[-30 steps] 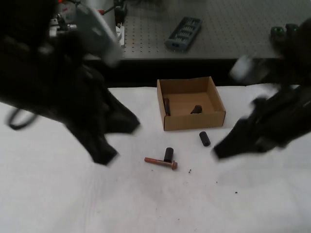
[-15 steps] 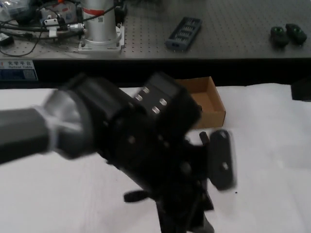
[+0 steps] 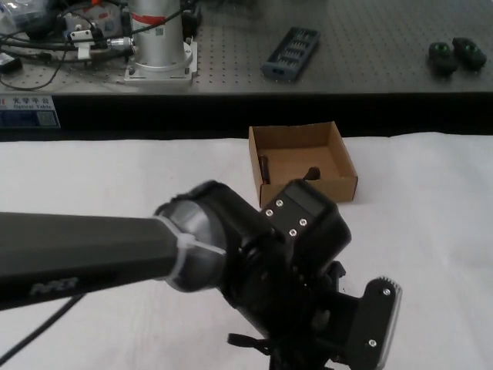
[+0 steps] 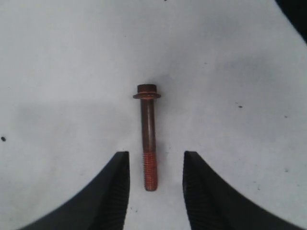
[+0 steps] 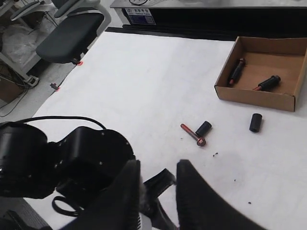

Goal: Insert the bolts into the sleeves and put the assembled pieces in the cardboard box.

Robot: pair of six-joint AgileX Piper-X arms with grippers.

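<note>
Left wrist view: a copper-coloured bolt lies flat on the white tabletop. The left fingers are spread well apart and hold nothing. The bolt lines up with the gap between them. Its threaded end sits between the two fingertips, nearer one finger than the other and touching neither, and its flanged head points away from them. Whether the fingertips touch the cloth cannot be told.

Right wrist view: the right fingers stand a little apart and hold nothing. They are well back from the parts. Out on the cloth lies another bolt, with a black sleeve just beside its head end — touching or not, I cannot tell. A second sleeve lies apart from both, near the front wall of the box. The box is open-topped cardboard at the far side of the cloth. Inside it lie two assembled pieces, each a bolt in a black sleeve, one along a side wall and one near the middle. A dark arm's bulk sits close beside these fingers.

High view: the left arm reaches in from the left. Its black wrist covers the cloth in front of the box.
</note>
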